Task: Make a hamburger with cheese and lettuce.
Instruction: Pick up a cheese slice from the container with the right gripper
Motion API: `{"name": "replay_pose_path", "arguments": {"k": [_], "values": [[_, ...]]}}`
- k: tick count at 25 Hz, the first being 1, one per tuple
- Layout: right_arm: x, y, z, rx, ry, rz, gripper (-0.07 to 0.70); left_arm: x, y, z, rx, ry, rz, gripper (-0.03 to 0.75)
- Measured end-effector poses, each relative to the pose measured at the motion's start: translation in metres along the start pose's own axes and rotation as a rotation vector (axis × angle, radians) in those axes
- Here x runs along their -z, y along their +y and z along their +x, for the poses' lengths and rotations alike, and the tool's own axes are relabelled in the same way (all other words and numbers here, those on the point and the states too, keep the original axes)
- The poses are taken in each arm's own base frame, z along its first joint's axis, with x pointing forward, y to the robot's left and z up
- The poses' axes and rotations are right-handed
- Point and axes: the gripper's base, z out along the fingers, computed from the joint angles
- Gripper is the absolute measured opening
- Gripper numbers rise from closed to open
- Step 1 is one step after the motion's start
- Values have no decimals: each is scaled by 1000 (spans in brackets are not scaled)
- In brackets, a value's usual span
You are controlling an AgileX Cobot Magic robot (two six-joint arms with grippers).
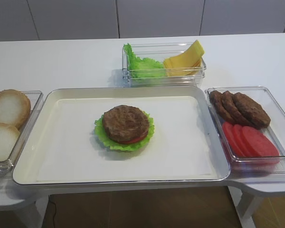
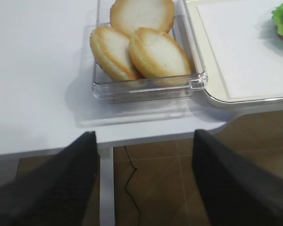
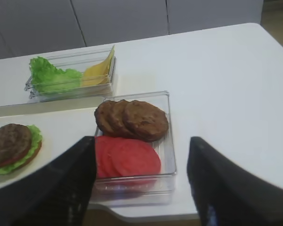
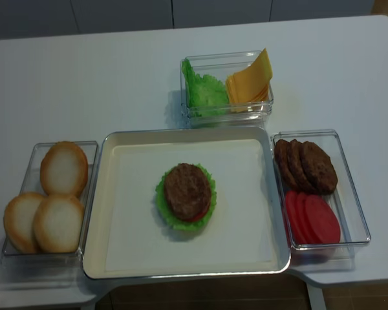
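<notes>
Patties (image 3: pixel 132 118) and tomato slices (image 3: pixel 127 157) fill the clear box (image 3: pixel 166 141) just ahead of the right gripper (image 3: pixel 141 188), its jaws wide and holding nothing. Beyond, cheese (image 3: pixel 98 69) shares a box with lettuce (image 3: pixel 52 75). Hamburger (image 3: pixel 12 147) sits on the tray (image 1: pixel 57 102), left. The left gripper (image 2: pixel 144 183), open and bare, hangs off the table edge (image 2: pixel 37 146) by the buns (image 2: pixel 141 47).

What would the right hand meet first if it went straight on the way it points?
Likely the tomato slices at the near end of the clear tray, centred between the open right hand's fingers, with the patties just beyond. Depth is uncertain.
</notes>
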Motion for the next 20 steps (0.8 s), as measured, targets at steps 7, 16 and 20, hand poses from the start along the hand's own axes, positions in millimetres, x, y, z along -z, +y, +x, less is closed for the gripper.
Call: {"name": "replay_pose_path", "arguments": {"k": [7, 16, 20], "values": [[-51, 4, -49, -46, 66, 7, 447, 0, 0, 0, 0, 0, 0, 468], [-137, 13, -91, -132, 253, -71, 447, 0, 0, 0, 0, 0, 0, 468], [-174, 17, -106, -153, 310, -114, 446, 0, 0, 0, 0, 0, 0, 468]]}}
